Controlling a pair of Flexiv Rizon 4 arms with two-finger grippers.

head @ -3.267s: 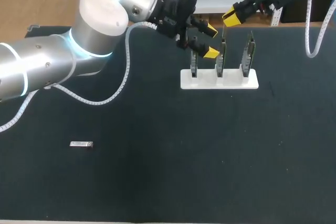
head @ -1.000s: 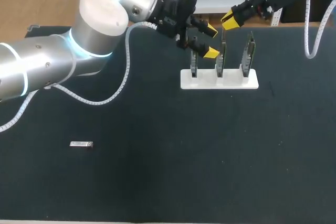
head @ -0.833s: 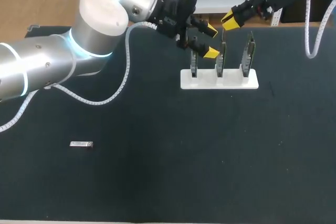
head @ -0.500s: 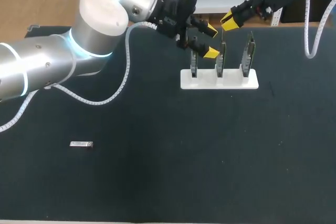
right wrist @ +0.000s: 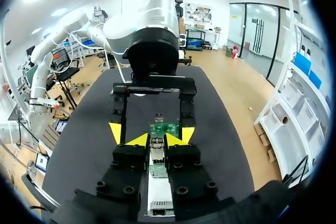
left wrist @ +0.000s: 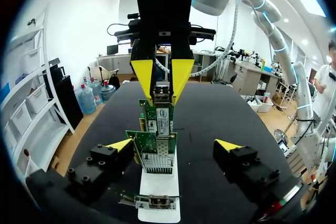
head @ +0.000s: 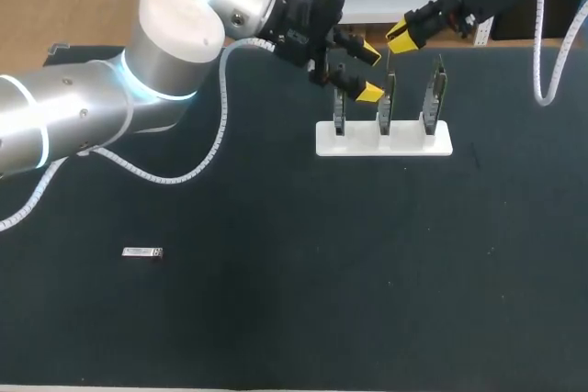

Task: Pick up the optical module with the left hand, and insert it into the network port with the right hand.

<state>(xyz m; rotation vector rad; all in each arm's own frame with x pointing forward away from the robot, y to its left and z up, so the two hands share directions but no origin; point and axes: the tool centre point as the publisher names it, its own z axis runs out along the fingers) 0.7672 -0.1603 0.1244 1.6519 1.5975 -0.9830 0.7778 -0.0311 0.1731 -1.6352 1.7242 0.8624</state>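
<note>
A: Firstly, optical module [head: 142,252]: flat on desk [head: 367,273], eight o'clock. Left end effector [head: 367,71]: spread, beside card rack [head: 384,140], one o'clock.
B: Right end effector [head: 401,36]: pinching a second optical module at middle card [head: 388,98]. Risk: a careless withdrawal tips the rack.

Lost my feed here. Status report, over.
Left end effector open at rack. Right end effector shut on a second optical module at middle card. Optical module lies untouched on table. Nothing blocking it.
</note>
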